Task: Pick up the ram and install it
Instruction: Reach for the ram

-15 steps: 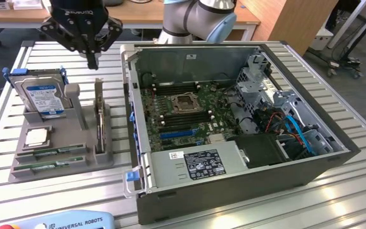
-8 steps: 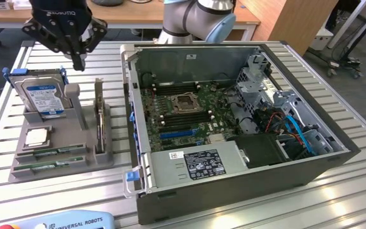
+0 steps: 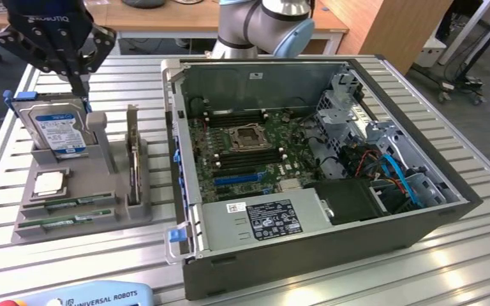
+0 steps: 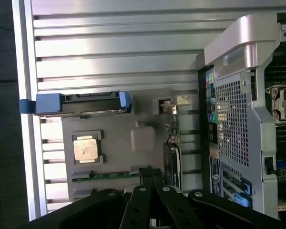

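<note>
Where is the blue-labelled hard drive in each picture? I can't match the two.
Exterior view: the hard drive stands upright at the grey holder's far end, on the exterior view's left.
Wrist view: seen edge-on, the blue-bracketed hard drive, beside the silver chip.
Shared landmark: the square silver chip on the holder.

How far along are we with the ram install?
Done: nothing that shows. The ram lies in its holder, and the motherboard slots look empty. In hand: the gripper hangs over the holder beside the hard drive, fingers shut with nothing between them. Left: the pick-up and the install.
</note>
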You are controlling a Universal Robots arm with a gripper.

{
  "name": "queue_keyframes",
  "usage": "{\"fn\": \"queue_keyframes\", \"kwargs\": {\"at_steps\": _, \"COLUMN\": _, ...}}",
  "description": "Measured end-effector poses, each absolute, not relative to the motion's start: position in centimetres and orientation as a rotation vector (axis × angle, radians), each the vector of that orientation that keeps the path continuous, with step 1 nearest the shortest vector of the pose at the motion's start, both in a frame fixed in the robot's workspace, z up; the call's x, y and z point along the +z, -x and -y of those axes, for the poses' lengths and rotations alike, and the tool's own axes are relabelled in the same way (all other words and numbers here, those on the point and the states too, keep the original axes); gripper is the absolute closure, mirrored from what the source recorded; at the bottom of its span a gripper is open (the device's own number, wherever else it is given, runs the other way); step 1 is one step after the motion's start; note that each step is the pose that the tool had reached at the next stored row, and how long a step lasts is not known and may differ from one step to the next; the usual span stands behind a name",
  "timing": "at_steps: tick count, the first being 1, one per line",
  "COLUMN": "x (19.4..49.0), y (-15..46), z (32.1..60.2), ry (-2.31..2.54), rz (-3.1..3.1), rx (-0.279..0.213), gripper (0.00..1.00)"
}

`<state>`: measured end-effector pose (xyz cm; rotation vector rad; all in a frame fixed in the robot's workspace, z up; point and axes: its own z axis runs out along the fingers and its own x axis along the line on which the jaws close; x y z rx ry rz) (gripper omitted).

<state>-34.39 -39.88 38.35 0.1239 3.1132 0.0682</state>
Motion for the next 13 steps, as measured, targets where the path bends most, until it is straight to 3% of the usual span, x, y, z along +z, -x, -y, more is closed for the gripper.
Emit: {"fn": "queue_keyframes", "kwargs": {"at_steps": 13, "x": 38.2, "y": 37.7, "z": 39.9, "ry": -0.13, "rz": -3.113, "rx": 0.065, "gripper": 0.9}}
